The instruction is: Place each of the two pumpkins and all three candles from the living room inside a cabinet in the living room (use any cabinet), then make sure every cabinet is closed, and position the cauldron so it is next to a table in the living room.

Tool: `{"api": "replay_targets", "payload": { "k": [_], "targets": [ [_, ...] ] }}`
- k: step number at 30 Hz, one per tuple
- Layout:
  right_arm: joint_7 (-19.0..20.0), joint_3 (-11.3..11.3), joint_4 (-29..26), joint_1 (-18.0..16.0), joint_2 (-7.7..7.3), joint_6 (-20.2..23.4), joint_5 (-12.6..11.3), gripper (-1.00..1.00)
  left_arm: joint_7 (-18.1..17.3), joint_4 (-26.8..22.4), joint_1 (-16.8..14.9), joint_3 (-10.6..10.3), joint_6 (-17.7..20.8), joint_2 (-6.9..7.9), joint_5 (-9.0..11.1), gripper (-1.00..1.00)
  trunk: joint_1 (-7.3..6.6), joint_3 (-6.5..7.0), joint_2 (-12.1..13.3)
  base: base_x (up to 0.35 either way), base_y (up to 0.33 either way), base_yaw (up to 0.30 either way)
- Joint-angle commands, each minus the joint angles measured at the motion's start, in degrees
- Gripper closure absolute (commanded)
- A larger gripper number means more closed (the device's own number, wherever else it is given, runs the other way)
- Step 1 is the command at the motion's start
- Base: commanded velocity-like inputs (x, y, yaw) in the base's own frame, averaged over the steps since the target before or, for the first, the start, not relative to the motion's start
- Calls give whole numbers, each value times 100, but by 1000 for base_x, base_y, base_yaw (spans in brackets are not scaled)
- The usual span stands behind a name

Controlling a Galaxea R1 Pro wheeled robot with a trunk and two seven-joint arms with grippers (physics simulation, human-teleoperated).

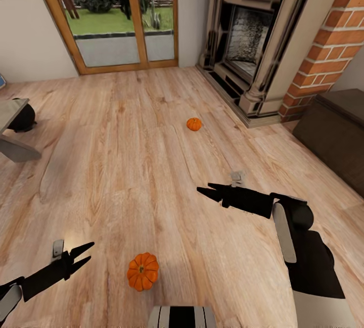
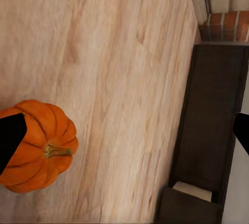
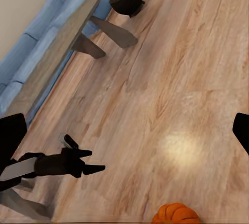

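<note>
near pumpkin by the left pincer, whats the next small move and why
Probably ease the left pincer toward the near pumpkin and lower around it. The pincer is open and empty, and the pumpkin sits on the floor just beside it, apart from the fingers. The right pincer hangs farther off.

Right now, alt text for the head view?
Two orange pumpkins sit on a wood floor: the near pumpkin between the open left fingers and the right fingers, the far pumpkin toward the fireplace. A black cauldron is at left.
</note>
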Motion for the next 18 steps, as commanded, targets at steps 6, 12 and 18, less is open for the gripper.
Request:
{"api": "replay_targets", "payload": {
  "k": [6, 12, 18],
  "targets": [
    [-625, -352, 27, -398, -128, 428, -2, -100, -32, 1, 3, -168, -241, 13, -8, -100, 14, -137, -10, 0, 0, -11],
    [-892, -367, 19, -462, -104, 510, 30, -100, -56, -12, 4, -417, -367, -5, -70, -100, 30, -270, -18, 0, 0, -203],
    [-906, -307, 81, -452, -64, 510, 36, -100, -44, 2, 4, -441, -415, -7, -88, -100, 45, -403, -26, 0, 0, -102]
  ]
}}
